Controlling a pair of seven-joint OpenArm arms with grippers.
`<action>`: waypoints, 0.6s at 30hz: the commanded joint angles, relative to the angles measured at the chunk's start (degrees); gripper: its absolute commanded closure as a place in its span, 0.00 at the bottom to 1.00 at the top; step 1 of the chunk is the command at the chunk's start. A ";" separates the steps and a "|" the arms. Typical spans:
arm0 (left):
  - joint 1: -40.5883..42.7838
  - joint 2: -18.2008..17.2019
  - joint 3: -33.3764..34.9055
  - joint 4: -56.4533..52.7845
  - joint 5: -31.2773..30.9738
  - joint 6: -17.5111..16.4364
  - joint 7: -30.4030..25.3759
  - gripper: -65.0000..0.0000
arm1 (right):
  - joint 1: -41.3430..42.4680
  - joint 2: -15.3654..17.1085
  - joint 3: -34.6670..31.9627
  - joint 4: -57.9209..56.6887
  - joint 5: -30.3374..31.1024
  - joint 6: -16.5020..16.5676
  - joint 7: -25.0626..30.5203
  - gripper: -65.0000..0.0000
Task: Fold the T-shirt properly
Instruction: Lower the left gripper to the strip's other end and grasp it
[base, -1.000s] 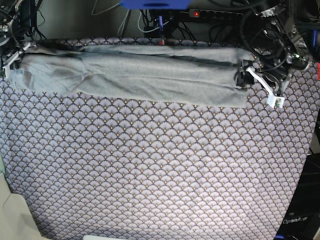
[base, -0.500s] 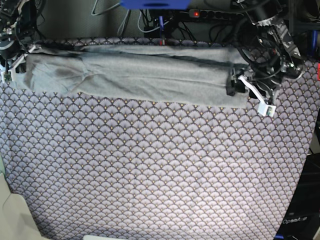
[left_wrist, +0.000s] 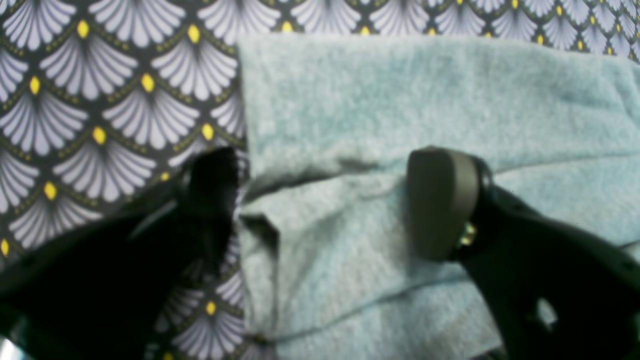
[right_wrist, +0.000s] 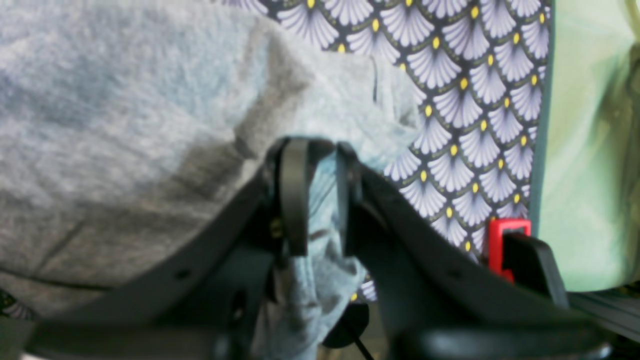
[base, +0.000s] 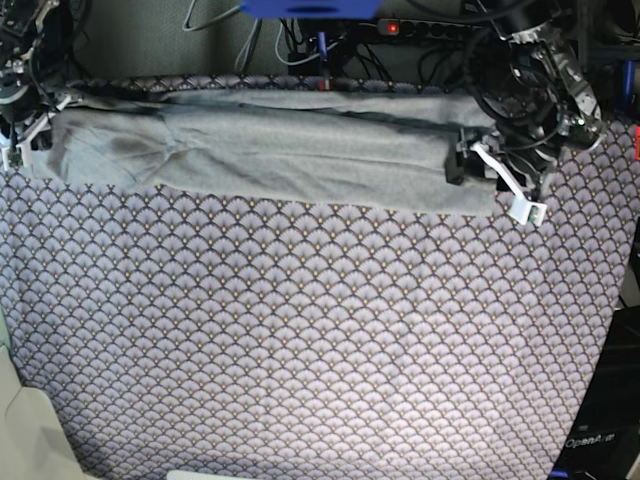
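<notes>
Light heather-grey T-shirt (base: 270, 150) is stretched across the frame's top on purple scallop-patterned cloth (base: 300, 330).
Its left end is clamped by the right gripper (right_wrist: 315, 195); the left gripper (left_wrist: 325, 200) is spread wide over its right edge.

A plain light heather-grey T-shirt (base: 270, 150) stretches across the upper part of the frame, with no print. Beneath it, the cloth (base: 320, 350) covering the counter shows pale lilac scallop fans on a dark ground (each fan tipped with a small yellow dot). Both tools are black, the right tool (right_wrist: 315, 165) beside a red clip (right_wrist: 507, 240).
</notes>
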 joint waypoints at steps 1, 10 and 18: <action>1.86 0.31 0.25 -0.67 3.01 0.34 6.70 0.20 | 0.01 0.95 0.42 0.98 0.61 -0.23 1.03 0.82; 4.23 0.66 0.52 5.40 3.36 0.34 8.37 0.21 | 0.01 0.87 0.42 0.98 0.61 -0.23 1.03 0.82; 3.35 0.75 0.52 1.09 3.45 0.34 7.76 0.58 | 0.01 0.87 0.42 0.98 0.70 -0.23 1.03 0.82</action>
